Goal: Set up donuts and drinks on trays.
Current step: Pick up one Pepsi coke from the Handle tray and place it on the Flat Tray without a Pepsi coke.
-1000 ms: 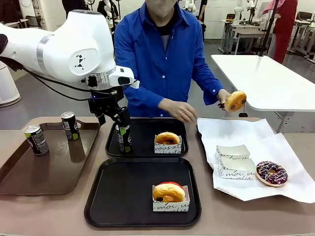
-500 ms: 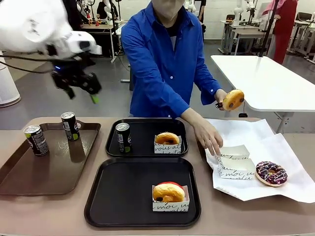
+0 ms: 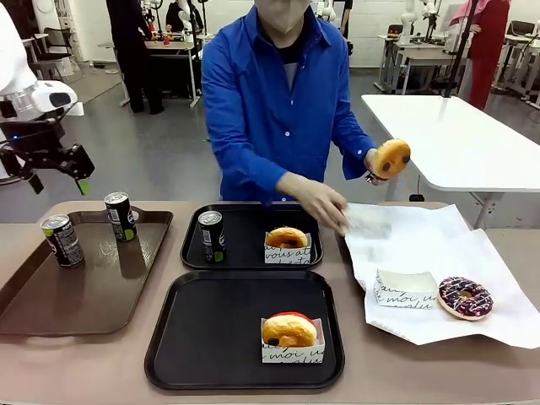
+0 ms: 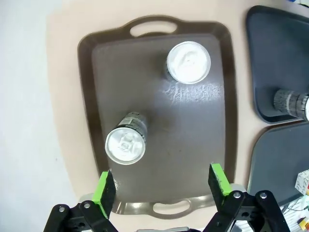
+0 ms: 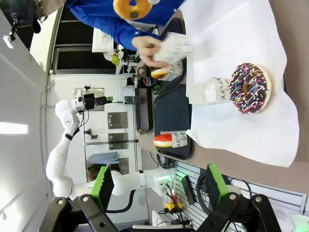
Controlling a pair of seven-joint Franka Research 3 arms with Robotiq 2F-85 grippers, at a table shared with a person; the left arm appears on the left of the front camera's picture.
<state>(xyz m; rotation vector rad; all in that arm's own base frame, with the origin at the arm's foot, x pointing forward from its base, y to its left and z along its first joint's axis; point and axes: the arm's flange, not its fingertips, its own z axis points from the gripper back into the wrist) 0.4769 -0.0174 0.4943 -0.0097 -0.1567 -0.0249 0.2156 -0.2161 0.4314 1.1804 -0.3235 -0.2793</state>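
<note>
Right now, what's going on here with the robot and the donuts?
A person and a robot are filling two black trays. The person holds a golden donut in one hand and has the other hand on a white box. The robot's left claw hangs open above the brown tray, where two cans stand. The far tray has a can and a boxed donut; the near tray has a second boxed donut and no can yet.

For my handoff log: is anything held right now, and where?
Left end effector and right end effector empty; person's hand pinches golden donut by its edge.
</note>
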